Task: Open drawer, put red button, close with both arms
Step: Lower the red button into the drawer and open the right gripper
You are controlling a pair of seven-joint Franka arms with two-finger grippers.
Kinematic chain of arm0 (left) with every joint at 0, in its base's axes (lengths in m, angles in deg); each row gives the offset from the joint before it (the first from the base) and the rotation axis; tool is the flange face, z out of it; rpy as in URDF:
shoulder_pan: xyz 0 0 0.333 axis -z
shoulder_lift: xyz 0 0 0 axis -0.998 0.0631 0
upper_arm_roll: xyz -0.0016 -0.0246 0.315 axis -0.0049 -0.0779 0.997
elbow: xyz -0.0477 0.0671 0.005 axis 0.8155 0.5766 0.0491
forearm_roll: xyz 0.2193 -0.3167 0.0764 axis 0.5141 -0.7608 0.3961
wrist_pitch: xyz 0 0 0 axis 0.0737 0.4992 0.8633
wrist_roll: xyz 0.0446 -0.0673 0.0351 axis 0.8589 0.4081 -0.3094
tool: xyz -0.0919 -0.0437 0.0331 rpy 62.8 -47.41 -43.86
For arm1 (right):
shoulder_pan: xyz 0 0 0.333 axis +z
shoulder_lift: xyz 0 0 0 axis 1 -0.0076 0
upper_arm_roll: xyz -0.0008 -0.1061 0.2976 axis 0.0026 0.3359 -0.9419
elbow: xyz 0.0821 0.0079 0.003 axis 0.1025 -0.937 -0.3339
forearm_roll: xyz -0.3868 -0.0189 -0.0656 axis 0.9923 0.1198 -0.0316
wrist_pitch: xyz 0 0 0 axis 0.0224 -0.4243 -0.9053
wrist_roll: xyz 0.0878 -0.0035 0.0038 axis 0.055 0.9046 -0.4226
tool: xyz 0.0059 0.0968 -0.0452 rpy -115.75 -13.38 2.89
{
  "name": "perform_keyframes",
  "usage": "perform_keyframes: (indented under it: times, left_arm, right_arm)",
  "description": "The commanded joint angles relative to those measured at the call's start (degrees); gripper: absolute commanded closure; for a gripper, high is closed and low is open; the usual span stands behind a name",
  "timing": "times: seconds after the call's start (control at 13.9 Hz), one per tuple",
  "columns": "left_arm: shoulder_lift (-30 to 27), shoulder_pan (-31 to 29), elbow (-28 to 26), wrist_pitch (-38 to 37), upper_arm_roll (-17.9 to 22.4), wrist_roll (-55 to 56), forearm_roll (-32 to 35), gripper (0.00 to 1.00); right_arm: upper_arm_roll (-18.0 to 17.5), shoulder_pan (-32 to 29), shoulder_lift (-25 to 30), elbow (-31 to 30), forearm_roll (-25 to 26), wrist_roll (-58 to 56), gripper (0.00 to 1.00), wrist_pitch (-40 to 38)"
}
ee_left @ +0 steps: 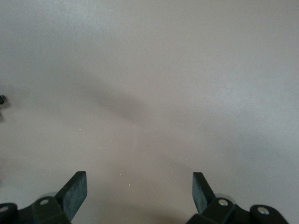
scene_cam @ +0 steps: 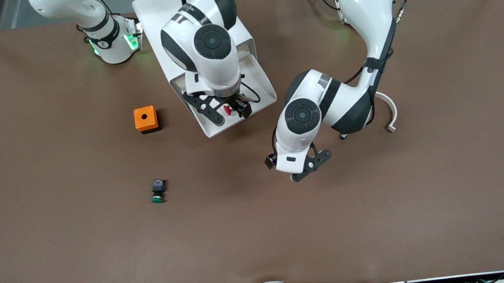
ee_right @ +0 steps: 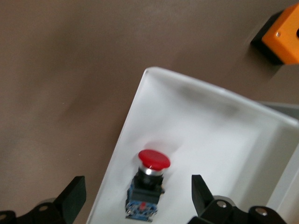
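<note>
One red button (ee_right: 152,179) lies in the pulled-out drawer (ee_right: 205,140), red cap pointing toward one side wall and its black-and-blue body toward the other. It sits near the front wall of the tray, apart from the side walls; the remaining floor of the tray is bare white. In the front view the red button (scene_cam: 228,109) shows as a small red spot under the right arm's hand, close to the drawer's (scene_cam: 264,85) front edge.

Over it hangs the right gripper (ee_right: 135,198), its fingers (ee_right: 74,193) spread wide to either side of the button and touching nothing. In the front view the right gripper (scene_cam: 227,108) is over the outer part of the tray, and the right arm covers much of the white cabinet (scene_cam: 151,10), which stands near the robots' edge of the table.

Beside the drawer, toward the right arm's end of the table, the orange box (scene_cam: 145,119) sits on the brown table (scene_cam: 428,188), well clear of the tray's side. A green-capped button (scene_cam: 157,191) lies nearer to the front camera than the orange box, on its side.

At the left arm's side of the drawer the left gripper (scene_cam: 304,172) waits over bare table, its fingers (ee_left: 74,191) wide apart and holding nothing. Open brown surface stretches from there to the camera-side table edge.
</note>
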Motion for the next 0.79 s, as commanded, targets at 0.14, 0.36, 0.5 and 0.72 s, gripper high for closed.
perform_keyframes:
  times: [0.14,0.36,0.5,0.72]
  left_arm:
    - [-4.2,1.9,-5.2,0.1,-1.1,1.5,1.4,0.01]
    - [-5.0,4.0,-5.7,0.1,-1.2,2.7,1.3,0.01]
    - [-5.0,5.5,-5.7,0.2,-1.2,4.3,1.3,0.01]
    - [-4.5,7.7,-5.7,0.6,-1.2,5.1,1.3,0.01]
  right_arm:
    - [-0.3,-7.2,4.1,0.4,0.2,-16.3,0.0,-7.9]
    - [-0.3,-12.2,7.1,0.4,2.1,-25.7,0.0,-11.1]
    - [-0.3,-15.8,9.1,0.4,2.1,-32.0,0.0,-13.0]
    - [-0.3,-20.8,11.9,0.3,2.1,-42.0,0.0,-15.2]
